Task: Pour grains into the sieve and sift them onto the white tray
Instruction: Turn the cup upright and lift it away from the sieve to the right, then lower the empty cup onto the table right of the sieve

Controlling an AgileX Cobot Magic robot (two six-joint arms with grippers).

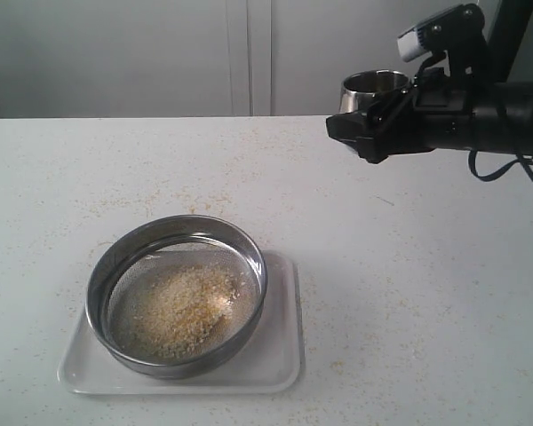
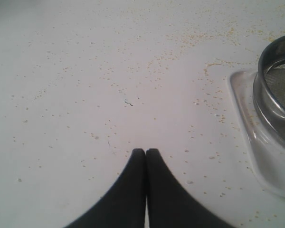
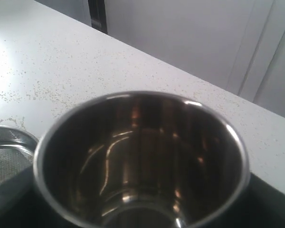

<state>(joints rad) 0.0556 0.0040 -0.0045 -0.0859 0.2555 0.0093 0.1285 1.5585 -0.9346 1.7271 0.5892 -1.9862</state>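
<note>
So right now I'm looking at the sieve (image 1: 96,306) sitting flat on the white tray (image 1: 280,346), toward the near left part of the table (image 1: 426,293) in the exterior view. It's showing a shiny round steel rim and grey mesh. The grains (image 1: 182,311) are lying on that mesh in a loose heap, golden-yellow mixed with paler bits. The tray is peeking out around the sieve, mostly on the right side. Stray granules are dotting the tabletop all over. The right gripper (image 1: 351,140) is hanging in the air at the far right, well apart from the sieve, its fingers clamping a steel cup (image 1: 373,87). Its wrist camera is staring straight into the cup, and I'm only seeing bare reflective metal inside. The left gripper (image 2: 146,152) is sitting over the speckled table near the tray's edge, its 2 fingers (image 2: 128,194) pressed tight together and pinching nothing.
</note>
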